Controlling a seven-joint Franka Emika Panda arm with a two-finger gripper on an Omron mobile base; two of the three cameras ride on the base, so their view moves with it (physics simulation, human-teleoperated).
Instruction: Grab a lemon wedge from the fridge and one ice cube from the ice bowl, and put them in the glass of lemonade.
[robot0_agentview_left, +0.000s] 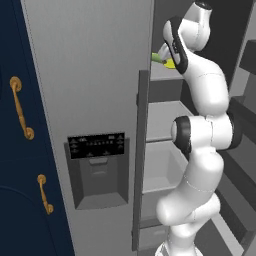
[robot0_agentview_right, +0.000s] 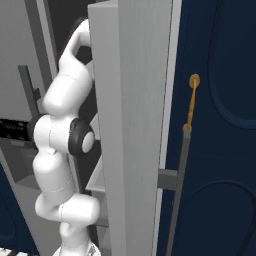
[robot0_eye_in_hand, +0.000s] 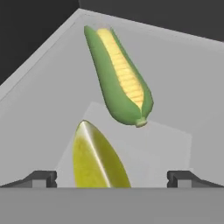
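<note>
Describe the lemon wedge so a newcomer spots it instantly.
Look inside the open grey fridge, on the pale shelf the arm reaches into. The lemon wedge lies there, nearest the gripper, between its open fingertips. It is smooth, glossy yellow-green, unlike the corn cob beyond it, with green husk and rows of kernels.

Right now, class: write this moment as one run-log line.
stage: reaching for lemon wedge | gripper: open, wedge between fingertips | place: fridge shelf, door open | nearby: corn cob beyond wedge
</note>
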